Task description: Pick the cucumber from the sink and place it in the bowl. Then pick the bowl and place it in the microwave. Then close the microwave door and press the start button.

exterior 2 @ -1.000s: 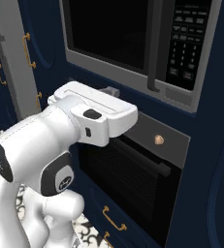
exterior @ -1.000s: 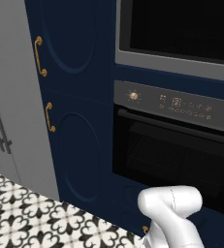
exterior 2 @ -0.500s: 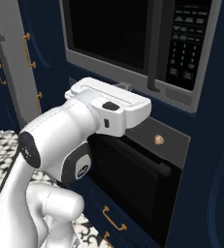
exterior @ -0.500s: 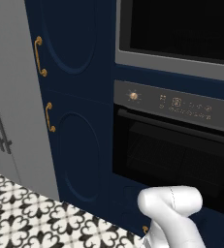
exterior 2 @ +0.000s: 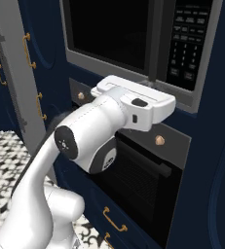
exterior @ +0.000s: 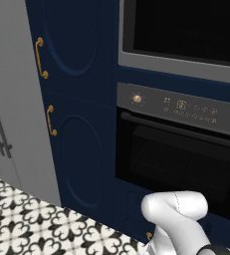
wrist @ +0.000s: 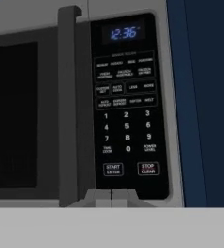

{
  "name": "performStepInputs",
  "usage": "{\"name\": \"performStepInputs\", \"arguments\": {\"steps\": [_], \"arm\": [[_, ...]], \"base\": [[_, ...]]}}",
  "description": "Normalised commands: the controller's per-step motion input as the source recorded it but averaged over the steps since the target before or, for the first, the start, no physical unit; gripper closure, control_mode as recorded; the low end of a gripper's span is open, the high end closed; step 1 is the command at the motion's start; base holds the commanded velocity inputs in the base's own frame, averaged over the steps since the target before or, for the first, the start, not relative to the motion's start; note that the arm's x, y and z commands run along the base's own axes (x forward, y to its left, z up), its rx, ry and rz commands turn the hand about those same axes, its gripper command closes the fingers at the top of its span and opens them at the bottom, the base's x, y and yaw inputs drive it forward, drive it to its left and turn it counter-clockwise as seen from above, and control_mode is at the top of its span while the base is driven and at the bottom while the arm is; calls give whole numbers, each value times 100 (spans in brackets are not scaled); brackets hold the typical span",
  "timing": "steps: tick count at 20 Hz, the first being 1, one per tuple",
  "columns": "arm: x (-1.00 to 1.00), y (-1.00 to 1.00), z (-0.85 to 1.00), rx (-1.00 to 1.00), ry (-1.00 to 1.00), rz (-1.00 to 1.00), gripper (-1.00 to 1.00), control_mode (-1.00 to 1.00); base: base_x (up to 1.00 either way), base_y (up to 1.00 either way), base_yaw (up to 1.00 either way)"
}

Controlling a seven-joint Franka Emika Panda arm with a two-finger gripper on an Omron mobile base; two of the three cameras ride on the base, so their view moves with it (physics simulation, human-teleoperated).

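Microwave door point(exterior 2: 109, 34) is closed; the arm has risen, pinched-together gripper point(wrist: 111, 196) below the start button point(wrist: 113, 169).

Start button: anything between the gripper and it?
Nothing visible. In the hand view the shut gripper sits just below the START button, with bare keypad panel between them. The microwave door is closed beside the panel, and its handle is off to the side.

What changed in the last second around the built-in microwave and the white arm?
The white arm swung up and right, carrying its shut gripper toward the black microwave keypad. Nothing was grasped or released. The grey-framed microwave door stayed closed, and the black oven did not change.
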Motion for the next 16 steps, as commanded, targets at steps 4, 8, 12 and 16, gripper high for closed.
{"name": "performStepInputs", "arguments": {"steps": [4, 8, 12, 16], "arm": [[21, -34, 0, 0, 0, 0, 100, -100], [26, -6, -7, 0, 0, 0, 100, -100], [29, -3, -7, 0, 0, 0, 100, -100], [24, -19, 0, 1, 1, 0, 100, -100]], "base": [[0, 0, 0], [0, 0, 0], [0, 0, 0], [0, 0, 0]]}}
